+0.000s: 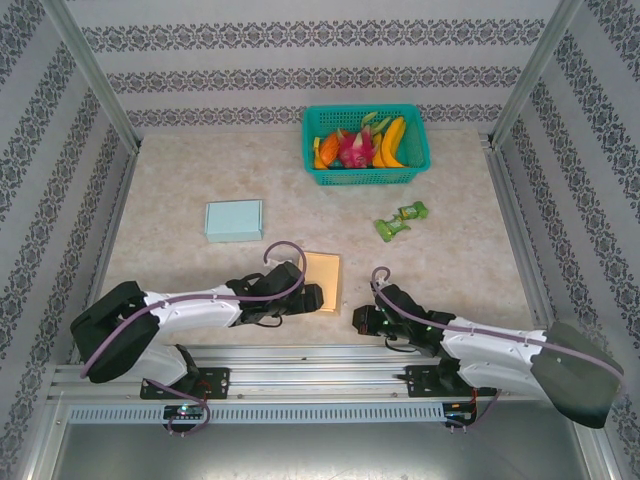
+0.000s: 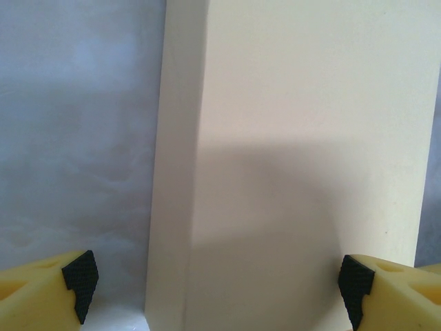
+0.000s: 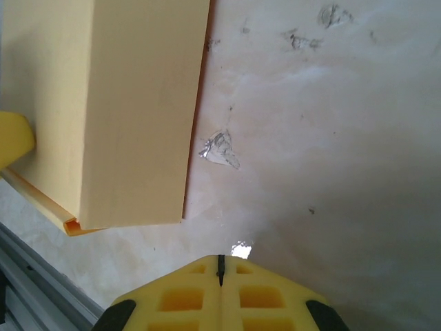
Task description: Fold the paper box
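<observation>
Paper box (image 1: pixel 325 278): smooth matt tan card. Table (image 3: pixel 331 138): marbled top, smooth, faint sheen, scuffed in places. Basket (image 1: pixel 366 176): green plastic mesh. Left gripper (image 2: pixel 219 279): matt yellow plastic fingers (image 2: pixel 34 296), black rubbery pads (image 2: pixel 81 279). Frame rails (image 1: pixel 300 362): ribbed bare metal.

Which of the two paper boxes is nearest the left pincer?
The tan box, right at the left pincer; the blue box lies farther back.
</observation>
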Robot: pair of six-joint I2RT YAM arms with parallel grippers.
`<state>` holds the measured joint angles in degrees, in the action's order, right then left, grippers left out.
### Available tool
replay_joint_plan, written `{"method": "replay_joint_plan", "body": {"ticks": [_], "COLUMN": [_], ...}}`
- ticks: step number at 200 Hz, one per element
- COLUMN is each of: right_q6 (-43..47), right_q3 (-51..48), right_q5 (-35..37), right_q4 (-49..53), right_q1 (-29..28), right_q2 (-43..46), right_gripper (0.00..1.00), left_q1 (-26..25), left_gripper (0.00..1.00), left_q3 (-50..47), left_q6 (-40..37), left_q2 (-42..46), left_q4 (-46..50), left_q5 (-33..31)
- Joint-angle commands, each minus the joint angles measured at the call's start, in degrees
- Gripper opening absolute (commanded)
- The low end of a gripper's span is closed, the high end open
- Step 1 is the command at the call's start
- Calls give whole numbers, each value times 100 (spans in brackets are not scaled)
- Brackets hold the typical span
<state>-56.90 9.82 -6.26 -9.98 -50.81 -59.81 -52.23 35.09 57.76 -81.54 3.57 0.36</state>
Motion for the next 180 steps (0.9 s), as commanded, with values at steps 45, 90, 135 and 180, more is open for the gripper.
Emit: {"method": "replay_joint_plan", "body": {"ticks": [45,90,135,180], "right_q6": [22,230,191,453], "right_q3": [441,406,291,416], "right_q5": [27,-285,323,1239], "right_q4": [-763,-1526,-315,1702], "right_q1": [-170,-188,-184,-41], "right_q2": [-668,-822,65,1047], "right_gripper": [0,0,0,0], "left_q1": [-261,-482,-604,-404], "left_gripper": [92,92,92,93], "left_q3": [301,376,652,569], "left_q6": [157,333,317,350], "left_q2": [-489,-789,-704,-580], "left_q4": [-317,-1017,-274,109], "left_q5": [-56,455,-84,-460]}}
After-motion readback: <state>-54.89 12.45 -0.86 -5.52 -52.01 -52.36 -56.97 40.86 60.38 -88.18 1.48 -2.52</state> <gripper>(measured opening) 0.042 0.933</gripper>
